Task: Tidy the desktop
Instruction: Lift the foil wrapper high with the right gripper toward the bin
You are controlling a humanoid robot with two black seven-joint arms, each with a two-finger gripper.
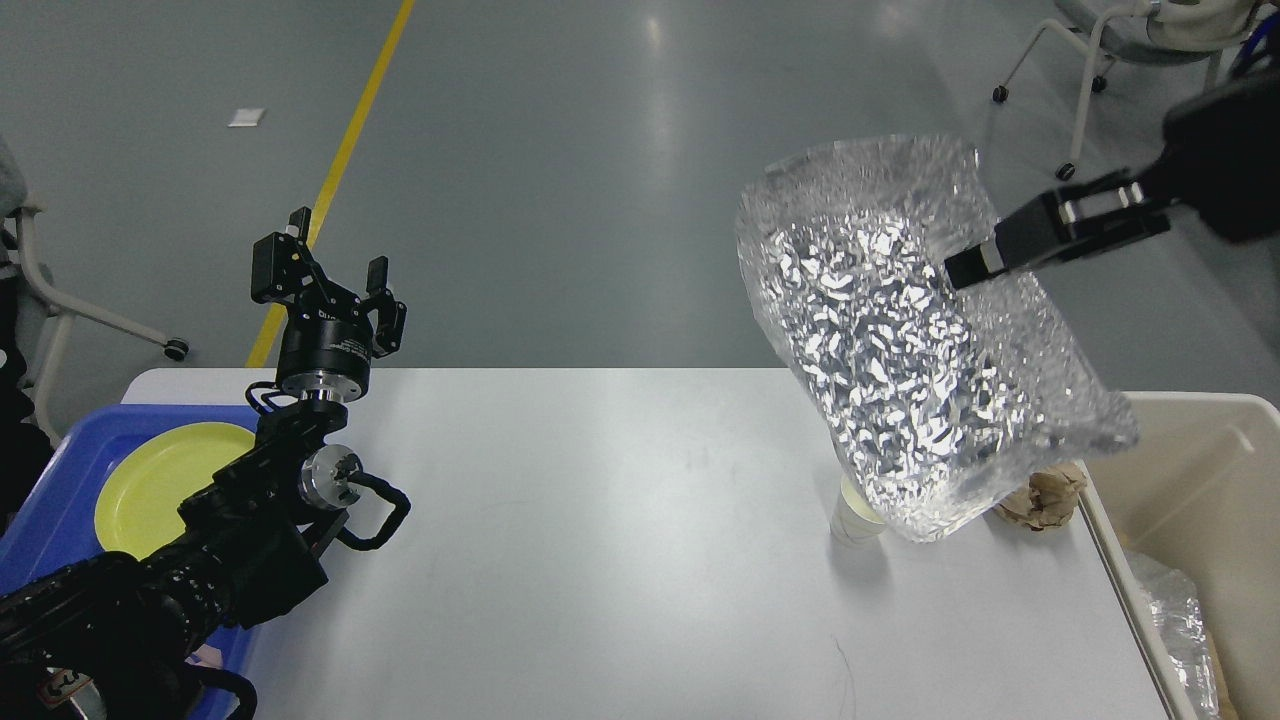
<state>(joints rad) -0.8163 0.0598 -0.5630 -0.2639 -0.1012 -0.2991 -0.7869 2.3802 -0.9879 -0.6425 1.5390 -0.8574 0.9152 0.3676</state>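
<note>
The white desktop fills the lower half of the head view. My right gripper comes in from the upper right, shut on a large crinkled sheet of aluminium foil held high above the table's right end. The foil hides most of a white paper cup standing on the table. A crumpled brown paper ball lies at the table's right edge. My left gripper is open and empty, raised above the table's far left corner.
A blue tray with a yellow plate sits at the left end. A beige bin holding some foil stands off the right edge. Wheeled chairs stand on the grey floor beyond.
</note>
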